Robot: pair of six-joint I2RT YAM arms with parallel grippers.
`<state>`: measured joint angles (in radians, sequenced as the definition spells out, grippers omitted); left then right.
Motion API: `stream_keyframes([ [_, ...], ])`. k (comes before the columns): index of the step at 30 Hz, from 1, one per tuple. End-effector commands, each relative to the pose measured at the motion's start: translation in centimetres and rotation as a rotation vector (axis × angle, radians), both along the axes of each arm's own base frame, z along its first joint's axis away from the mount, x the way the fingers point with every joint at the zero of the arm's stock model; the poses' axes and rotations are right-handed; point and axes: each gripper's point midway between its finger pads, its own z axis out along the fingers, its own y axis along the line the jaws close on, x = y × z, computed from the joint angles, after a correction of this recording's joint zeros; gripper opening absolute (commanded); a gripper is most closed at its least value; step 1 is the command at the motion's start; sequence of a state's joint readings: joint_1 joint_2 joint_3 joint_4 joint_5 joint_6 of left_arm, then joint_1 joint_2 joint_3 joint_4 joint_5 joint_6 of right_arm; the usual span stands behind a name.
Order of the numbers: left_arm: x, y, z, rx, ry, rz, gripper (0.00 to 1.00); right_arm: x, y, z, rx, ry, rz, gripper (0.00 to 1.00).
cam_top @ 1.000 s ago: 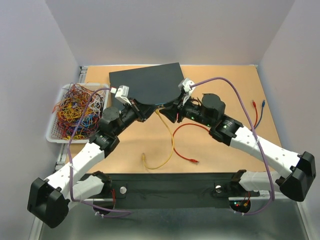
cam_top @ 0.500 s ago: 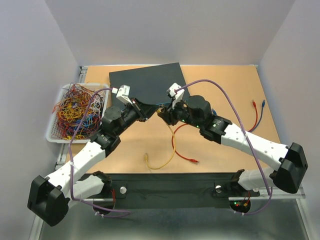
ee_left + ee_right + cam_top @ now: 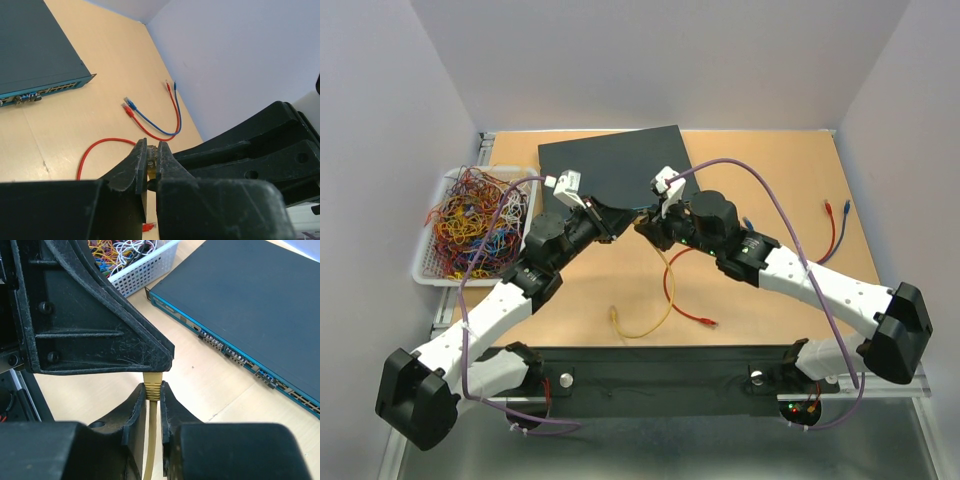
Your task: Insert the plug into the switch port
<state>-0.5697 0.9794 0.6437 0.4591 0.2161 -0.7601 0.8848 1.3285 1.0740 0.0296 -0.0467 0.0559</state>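
Plug [image 3: 153, 376] pinched in closed left gripper [image 3: 151, 159], mid table [image 3: 770, 180]; right gripper [image 3: 152, 388] clamped on yellow cable [image 3: 150, 440] just behind; switch [image 3: 610, 165] port row [image 3: 235, 356] just beyond, twd far edge; 2 grippers equally near.

a white wire basket [image 3: 430, 272] heaped with tangled colourful wires [image 3: 470, 220] sits at nine o'clock on the tan tabletop [image 3: 770, 180]. a loose red cable [image 3: 669, 290] curls near centre. a red patch lead [image 3: 833, 228] and a blue patch lead [image 3: 844, 215] lie together at three o'clock.
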Motion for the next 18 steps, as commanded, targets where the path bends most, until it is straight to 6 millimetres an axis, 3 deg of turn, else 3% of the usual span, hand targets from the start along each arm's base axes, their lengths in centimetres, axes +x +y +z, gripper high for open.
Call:
stream_keyframes([
  [1, -0.3, -0.5, 3.3, -0.05, -0.074, -0.021, 0.0, 0.5, 0.2, 3.2, 0.068, -0.062, -0.02, 0.03],
  [3, -0.3, -0.5, 3.1, -0.047, -0.071, -0.023, 0.0, 0.3, 0.2, 3.0, 0.076, -0.054, -0.017, 0.0],
  [5, -0.3, -0.5, 3.1, -0.047, -0.071, -0.016, 0.1, 0.0, 0.1, 2.1, 0.076, -0.038, -0.017, 0.0],
  [7, -0.2, -0.4, 3.2, -0.042, -0.077, -0.01, 0.27, 0.0, -0.3, 1.4, 0.079, -0.019, -0.03, 0.0],
  [8, 0.1, -0.1, 3.0, -0.032, -0.071, 0.013, 0.42, -0.1, -0.7, 0.7, 0.08, -0.003, -0.047, 0.0],
  [10, 0.4, 0.3, 3.6, -0.026, -0.08, 0.036, 0.53, 0.4, -1.6, 0.2, 0.073, -0.005, -0.11, 0.0],
  [14, 0.8, 1.2, 7.8, -0.037, -0.144, 0.093, 0.99, 1.3, -4.7, -2.0, 0.034, 0.0, -0.257, 0.0],
  [17, 1.0, 2.1, 11.5, -0.086, -0.176, 0.145, 0.99, 2.2, -6.4, -3.7, 0.012, 0.019, -0.349, 0.0],
  [18, 0.8, 2.4, 13.7, -0.12, -0.201, 0.155, 0.99, 2.7, -7.2, -5.0, -0.003, 0.046, -0.381, 0.0],
])
